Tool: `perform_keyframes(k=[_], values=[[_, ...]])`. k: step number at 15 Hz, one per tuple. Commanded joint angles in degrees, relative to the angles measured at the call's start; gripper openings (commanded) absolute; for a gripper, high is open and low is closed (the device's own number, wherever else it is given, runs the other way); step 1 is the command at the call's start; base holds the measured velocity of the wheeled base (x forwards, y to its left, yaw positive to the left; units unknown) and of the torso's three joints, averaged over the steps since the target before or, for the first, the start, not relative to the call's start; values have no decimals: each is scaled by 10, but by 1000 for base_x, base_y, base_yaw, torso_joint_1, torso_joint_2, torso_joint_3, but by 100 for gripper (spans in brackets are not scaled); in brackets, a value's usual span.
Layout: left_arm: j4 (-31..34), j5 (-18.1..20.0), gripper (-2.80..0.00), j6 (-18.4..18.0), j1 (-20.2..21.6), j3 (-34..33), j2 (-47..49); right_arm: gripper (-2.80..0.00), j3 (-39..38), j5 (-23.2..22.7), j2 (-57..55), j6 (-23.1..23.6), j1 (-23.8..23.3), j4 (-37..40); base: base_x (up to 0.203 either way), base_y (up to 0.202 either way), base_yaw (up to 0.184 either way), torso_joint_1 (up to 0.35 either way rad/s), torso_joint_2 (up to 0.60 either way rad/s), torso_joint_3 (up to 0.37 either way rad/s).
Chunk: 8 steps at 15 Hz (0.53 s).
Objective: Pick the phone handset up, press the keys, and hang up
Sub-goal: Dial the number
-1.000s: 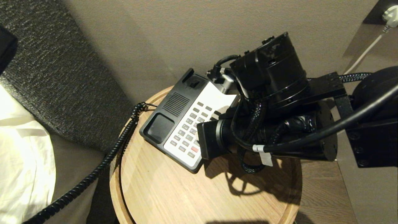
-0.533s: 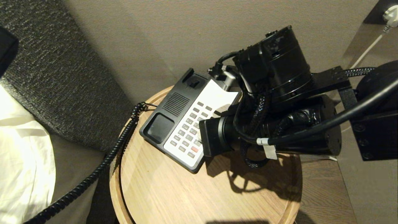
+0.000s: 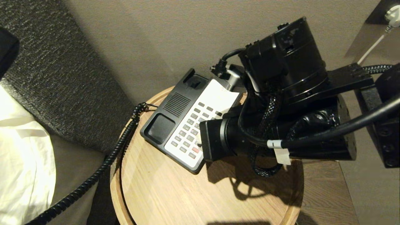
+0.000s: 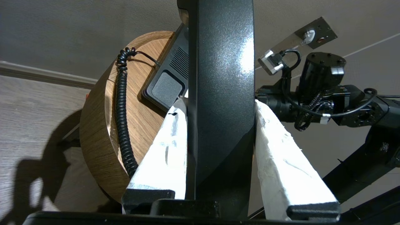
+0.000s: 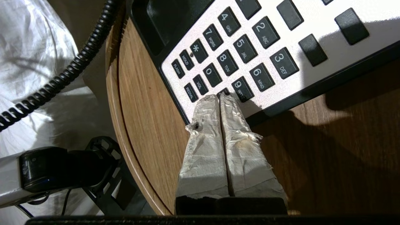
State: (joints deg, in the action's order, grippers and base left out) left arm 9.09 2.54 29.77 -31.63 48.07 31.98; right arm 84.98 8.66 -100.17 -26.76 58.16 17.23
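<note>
The phone handset (image 4: 222,78), long and glossy black, stands upright between the white-wrapped fingers of my left gripper (image 4: 218,104), which is shut on it off the table's left side. Its coiled cord (image 3: 103,165) hangs from the phone base (image 3: 175,103) over the table edge. The base's cradle (image 3: 161,128) is empty. The keys (image 5: 237,53) sit in the white faceplate. My right gripper (image 5: 219,97) is shut, its tips pressed together on the key beside the 9. In the head view the right wrist (image 3: 215,140) hides those tips.
The phone base sits on a round wooden table (image 3: 187,193) against a beige wall. A dark upholstered headboard (image 3: 47,78) and white bedding (image 3: 22,156) lie to the left. A wall socket with a white plug (image 3: 392,14) is at the far right.
The right arm's upper housing has swung up and to the right in the head view. Its wrist stays over the keypad's near corner. Phone base and cord have not moved.
</note>
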Motion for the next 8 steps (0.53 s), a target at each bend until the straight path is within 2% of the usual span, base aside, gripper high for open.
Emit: perform_keyframes(k=[1,8], values=[[0,0,-280,2,0,-1,-1,-280,-1,2,-7,0,1,0,0,0,0,0,0,0],[0,0,-280,2,0,0,-1,-280,-1,11,-19,6,0,-5,0,0,0,0,0,0]])
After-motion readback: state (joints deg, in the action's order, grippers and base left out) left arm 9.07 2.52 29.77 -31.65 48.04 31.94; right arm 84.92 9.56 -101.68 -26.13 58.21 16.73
